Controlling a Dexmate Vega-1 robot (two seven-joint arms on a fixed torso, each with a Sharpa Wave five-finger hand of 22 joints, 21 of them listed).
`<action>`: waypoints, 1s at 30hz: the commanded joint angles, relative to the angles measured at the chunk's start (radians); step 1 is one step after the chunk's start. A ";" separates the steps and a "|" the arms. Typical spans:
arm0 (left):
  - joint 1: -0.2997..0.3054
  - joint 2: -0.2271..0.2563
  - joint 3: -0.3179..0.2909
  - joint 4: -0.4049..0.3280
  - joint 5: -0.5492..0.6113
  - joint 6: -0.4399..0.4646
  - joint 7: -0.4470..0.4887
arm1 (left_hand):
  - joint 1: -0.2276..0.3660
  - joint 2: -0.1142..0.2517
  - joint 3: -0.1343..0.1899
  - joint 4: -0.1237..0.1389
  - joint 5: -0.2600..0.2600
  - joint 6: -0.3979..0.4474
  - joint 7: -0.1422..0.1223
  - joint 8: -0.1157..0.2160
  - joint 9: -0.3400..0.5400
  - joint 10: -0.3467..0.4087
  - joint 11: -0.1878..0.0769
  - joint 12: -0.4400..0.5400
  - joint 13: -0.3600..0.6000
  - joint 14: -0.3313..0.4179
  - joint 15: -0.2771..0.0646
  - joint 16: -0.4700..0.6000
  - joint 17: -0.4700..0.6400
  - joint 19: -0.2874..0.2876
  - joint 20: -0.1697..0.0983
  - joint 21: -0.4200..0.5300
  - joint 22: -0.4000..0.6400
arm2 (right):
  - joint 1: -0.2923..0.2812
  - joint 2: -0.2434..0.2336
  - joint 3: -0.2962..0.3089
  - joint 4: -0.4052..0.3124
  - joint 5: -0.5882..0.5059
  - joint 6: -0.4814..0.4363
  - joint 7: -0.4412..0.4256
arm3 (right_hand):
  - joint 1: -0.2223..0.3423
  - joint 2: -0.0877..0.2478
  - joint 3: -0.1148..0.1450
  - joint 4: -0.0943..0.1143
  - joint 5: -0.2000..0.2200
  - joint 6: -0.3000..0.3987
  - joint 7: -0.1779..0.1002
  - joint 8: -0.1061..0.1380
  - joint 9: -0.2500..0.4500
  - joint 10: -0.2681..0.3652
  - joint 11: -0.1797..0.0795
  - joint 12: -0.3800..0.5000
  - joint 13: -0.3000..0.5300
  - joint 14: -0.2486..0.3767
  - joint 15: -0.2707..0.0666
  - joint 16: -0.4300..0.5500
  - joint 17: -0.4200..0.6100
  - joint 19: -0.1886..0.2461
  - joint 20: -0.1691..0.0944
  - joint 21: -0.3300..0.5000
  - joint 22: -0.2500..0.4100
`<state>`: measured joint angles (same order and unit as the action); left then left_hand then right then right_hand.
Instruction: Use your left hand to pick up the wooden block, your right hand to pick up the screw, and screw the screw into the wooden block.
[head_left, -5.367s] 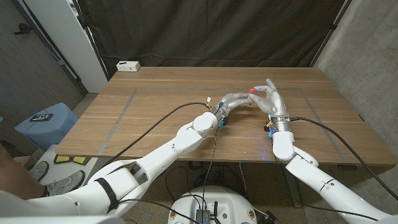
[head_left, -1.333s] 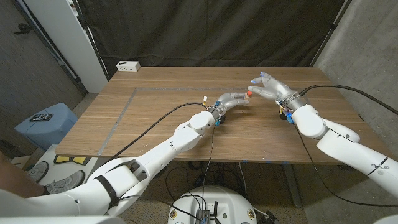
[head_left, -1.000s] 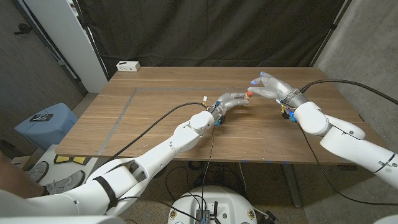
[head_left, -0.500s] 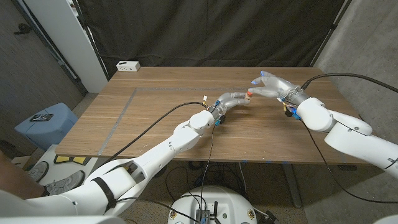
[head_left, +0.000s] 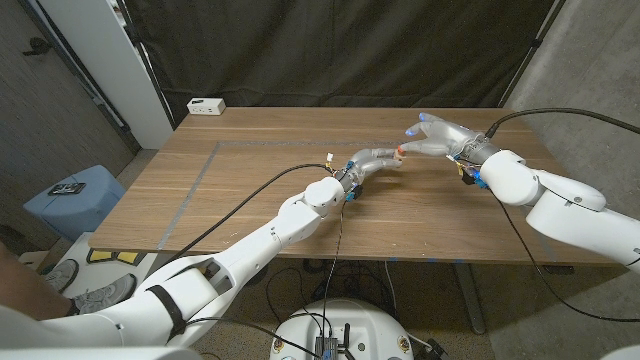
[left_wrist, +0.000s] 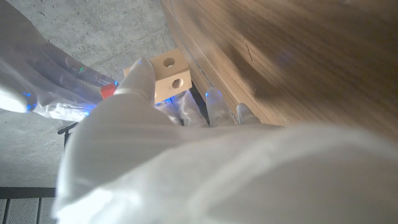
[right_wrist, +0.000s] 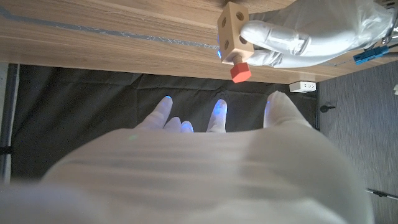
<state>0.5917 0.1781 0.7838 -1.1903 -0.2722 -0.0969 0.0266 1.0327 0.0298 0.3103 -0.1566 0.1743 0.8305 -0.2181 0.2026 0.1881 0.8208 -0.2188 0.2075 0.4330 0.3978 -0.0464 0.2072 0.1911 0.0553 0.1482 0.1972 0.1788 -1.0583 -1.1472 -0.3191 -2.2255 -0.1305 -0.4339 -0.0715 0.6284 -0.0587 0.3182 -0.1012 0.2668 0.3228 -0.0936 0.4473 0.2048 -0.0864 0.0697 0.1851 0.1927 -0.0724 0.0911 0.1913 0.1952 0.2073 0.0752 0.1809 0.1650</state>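
Note:
My left hand (head_left: 373, 161) grips the small wooden block (right_wrist: 231, 25) above the table's far middle; the block (left_wrist: 169, 74) has round holes in its faces. The red-headed screw (right_wrist: 240, 71) stands in one face of the block, its head (head_left: 398, 152) pointing at my right hand (head_left: 440, 138). That hand's fingers (right_wrist: 217, 109) are spread, and the right wrist view shows a small gap between them and the screw head. In the left wrist view the right hand's fingers (left_wrist: 59, 74) lie close beside the red head (left_wrist: 107, 91).
The wooden table (head_left: 250, 190) carries grey tape lines (head_left: 200, 178). A white box (head_left: 206, 105) sits at its far left corner. A blue stool (head_left: 75, 198) stands on the floor to the left. Cables run along both arms.
My right forearm has swung out to the right while its hand stayed by the screw head. The left hand and the block have held still.

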 joint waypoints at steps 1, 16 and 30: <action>-0.008 0.005 0.001 -0.012 -0.014 0.032 -0.017 | -0.008 0.005 0.001 0.009 0.004 -0.002 0.002 0.002 0.002 0.010 -0.003 0.007 0.002 0.002 -0.061 -0.001 0.002 -0.005 0.006 0.003 0.004 | 0.050 -0.034 -0.037 -0.030 -0.037 -0.060 0.072 | 0.018 -0.001 0.006 -0.013 0.005 0.003 -0.009 -0.004 0.000 -0.010 -0.001 0.000 0.002 -0.008 0.001 -0.002 -0.001 -0.003 0.004 0.003 0.003; -0.014 0.009 0.008 -0.009 -0.011 0.039 -0.023 | -0.014 0.005 -0.001 0.011 0.004 -0.004 0.005 0.001 0.003 0.008 -0.003 0.007 0.003 0.003 -0.059 0.001 0.003 -0.006 0.007 0.003 0.004 | 0.144 -0.046 -0.094 -0.037 -0.087 -0.099 0.177 | 0.070 -0.004 0.030 -0.051 -0.006 -0.015 -0.020 -0.017 0.002 -0.046 0.001 -0.004 0.002 -0.030 0.006 -0.003 -0.001 -0.015 0.013 0.001 0.003; -0.011 0.011 0.009 -0.013 -0.010 0.043 -0.019 | -0.021 0.007 -0.004 0.015 0.004 -0.004 0.008 0.000 0.003 0.007 -0.003 0.007 0.003 0.005 -0.055 0.003 0.003 -0.006 0.008 0.004 0.004 | 0.251 -0.056 -0.149 -0.037 -0.123 -0.134 0.336 | 0.111 -0.006 0.050 -0.070 -0.018 -0.027 -0.028 -0.026 0.003 -0.071 -0.002 -0.003 0.003 -0.051 0.011 -0.005 0.000 -0.033 0.024 -0.002 0.003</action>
<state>0.5790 0.1873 0.7911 -1.2013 -0.2831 -0.0586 0.0062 1.0227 0.0318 0.3069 -0.1489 0.1728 0.8273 -0.2148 0.2025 0.1887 0.8196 -0.2201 0.2079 0.4338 0.3978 -0.0464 0.2072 0.1911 0.0553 0.1481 0.1972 0.1788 -0.8812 -1.1955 -0.4277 -2.2593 -0.2190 -0.5361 0.1413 0.7276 -0.0607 0.3650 -0.1631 0.2512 0.2979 -0.1184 0.4248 0.2049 -0.1417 0.0679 0.1808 0.1927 -0.1132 0.1034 0.1913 0.1954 0.1800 0.0949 0.1809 0.1649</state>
